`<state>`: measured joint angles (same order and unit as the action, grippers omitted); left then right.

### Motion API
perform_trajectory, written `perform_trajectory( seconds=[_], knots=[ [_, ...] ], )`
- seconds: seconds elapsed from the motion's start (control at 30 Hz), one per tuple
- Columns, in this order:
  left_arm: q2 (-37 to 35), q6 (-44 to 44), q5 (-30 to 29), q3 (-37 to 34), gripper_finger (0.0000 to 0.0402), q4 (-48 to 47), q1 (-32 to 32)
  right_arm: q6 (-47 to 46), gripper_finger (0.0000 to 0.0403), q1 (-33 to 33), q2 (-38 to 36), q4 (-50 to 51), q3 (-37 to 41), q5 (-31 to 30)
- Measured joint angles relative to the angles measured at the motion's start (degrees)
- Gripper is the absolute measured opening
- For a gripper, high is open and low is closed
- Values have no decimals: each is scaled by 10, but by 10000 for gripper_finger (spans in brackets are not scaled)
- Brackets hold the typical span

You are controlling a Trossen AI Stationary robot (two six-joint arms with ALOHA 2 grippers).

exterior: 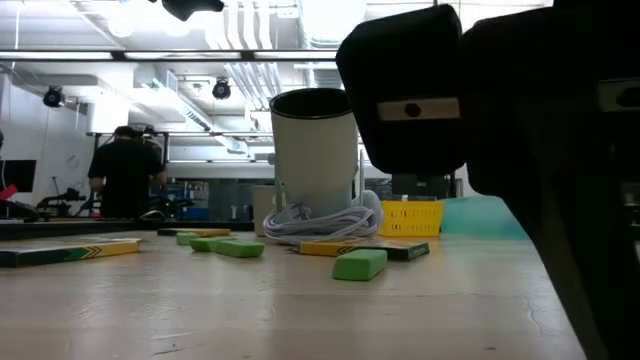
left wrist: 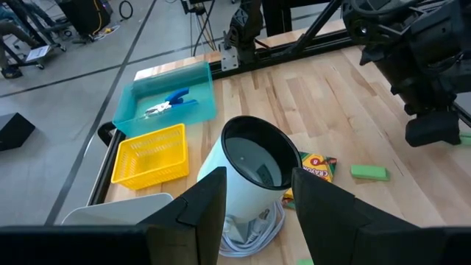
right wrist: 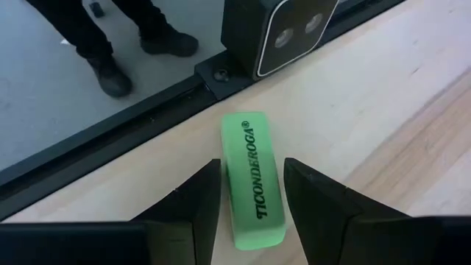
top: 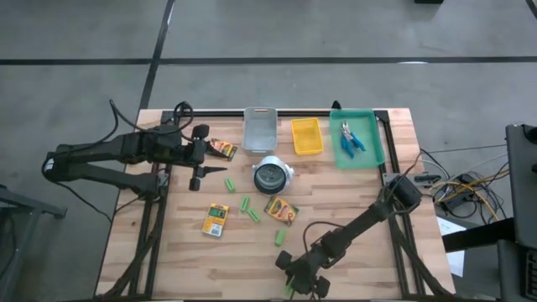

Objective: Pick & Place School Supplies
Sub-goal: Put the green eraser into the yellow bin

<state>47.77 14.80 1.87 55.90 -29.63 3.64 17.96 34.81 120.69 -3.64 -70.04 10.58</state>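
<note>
Inspector: Where was the right hand (right wrist: 250, 199)?
Aide: At the lower edge of the table (top: 369, 252), fingers apart astride a green eraser (right wrist: 254, 177); contact could not be told.
Inspector: The left hand (top: 198, 159)?
Aide: Upper left, parted, holding nothing, near a crayon box (top: 222, 149). Scissors (top: 351, 138) lay in the teal tray (top: 375, 138), upper right.

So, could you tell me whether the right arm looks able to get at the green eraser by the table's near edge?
Probably yes: the right tool sits over the green eraser with a finger on each side, nothing between them.
</note>
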Motion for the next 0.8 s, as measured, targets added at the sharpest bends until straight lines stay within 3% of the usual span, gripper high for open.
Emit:
perform_trajectory(
  seconds=[0.27, 0.6, 0.8],
  knots=[
    [0, 0, 0, 0, 161, 0, 0, -11, 140, 0, 8, -2, -1, 3],
    [0, 0, 0, -1, 161, 0, 0, -8, 69, 0, 8, 2, -1, 1],
    [0, 0, 0, -1, 161, 0, 0, -8, 65, 0, 7, 3, -1, 0]
  ],
)
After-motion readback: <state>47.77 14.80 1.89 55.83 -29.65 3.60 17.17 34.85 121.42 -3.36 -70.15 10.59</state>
